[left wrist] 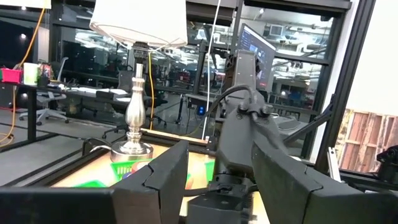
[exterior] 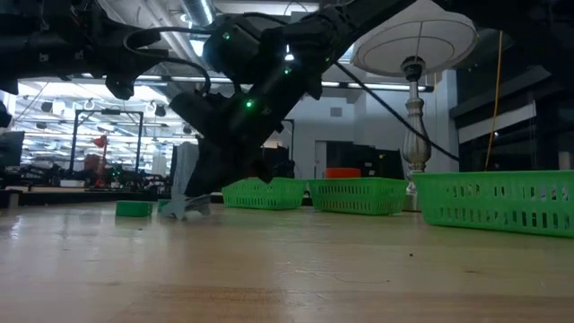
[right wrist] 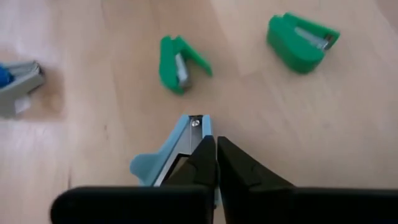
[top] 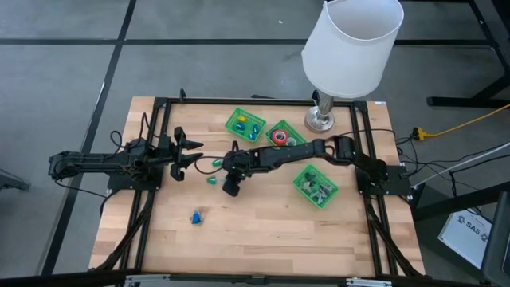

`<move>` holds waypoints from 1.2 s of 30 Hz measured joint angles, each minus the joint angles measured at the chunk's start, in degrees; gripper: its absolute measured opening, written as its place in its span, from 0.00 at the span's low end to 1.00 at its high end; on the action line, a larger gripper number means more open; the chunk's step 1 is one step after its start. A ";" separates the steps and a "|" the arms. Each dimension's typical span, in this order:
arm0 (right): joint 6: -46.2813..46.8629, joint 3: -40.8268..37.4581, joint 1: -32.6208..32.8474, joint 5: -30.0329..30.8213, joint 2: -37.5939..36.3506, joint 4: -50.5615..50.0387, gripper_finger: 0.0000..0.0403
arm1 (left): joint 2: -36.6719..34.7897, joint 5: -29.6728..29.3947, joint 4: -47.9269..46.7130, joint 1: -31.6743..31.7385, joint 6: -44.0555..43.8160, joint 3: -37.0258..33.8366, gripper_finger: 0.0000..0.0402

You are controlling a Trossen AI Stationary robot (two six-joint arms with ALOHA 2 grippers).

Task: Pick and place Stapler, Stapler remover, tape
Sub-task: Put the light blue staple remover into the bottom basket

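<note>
My right gripper (right wrist: pixel 216 149) reaches from the right to the table's middle, slanting down, and is shut at a light blue stapler remover (right wrist: pixel 180 149) that lies on the wood. Beyond it lie two green staplers. A blue and grey stapler remover lies apart, nearer the front edge (top: pixel 196 217). A red tape roll (top: pixel 279 136) lies in the middle green tray (top: pixel 282 126). My left gripper (top: pixel 190 151) waits open at the table's left, raised above the wood. I see two staplers that I can tell apart. My right gripper has its shut fingertips (right wrist: pixel 205 155) at the riveted end (right wrist: pixel 198 124) of the light blue stapler remover, coming slanting down from the table's right. The fingers themselves hide the place of contact, so which part lies between them cannot be told. The remover rests on the table.
Three green trays stand behind and right of the gripper: one with small coloured things (top: pixel 245 125), the middle one, and one with grey things (top: pixel 315 185). A white-shaded lamp (top: pixel 351 48) stands at the far right. Bare wood lies toward the near edge.
</note>
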 joint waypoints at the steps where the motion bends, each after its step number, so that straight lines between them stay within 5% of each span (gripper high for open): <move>1: -0.04 -0.04 0.16 -0.02 -0.29 -0.45 0.01 | 0.00 0.01 -0.03 0.00 0.00 0.00 0.43; 22: -8.25 -1.63 1.23 0.59 -16.78 -14.21 0.01 | 0.00 0.01 -0.03 0.00 0.00 0.00 0.43; 36: -10.64 -33.54 0.57 0.49 -44.19 -12.27 0.01 | 0.01 0.01 -0.07 0.00 0.00 0.00 0.43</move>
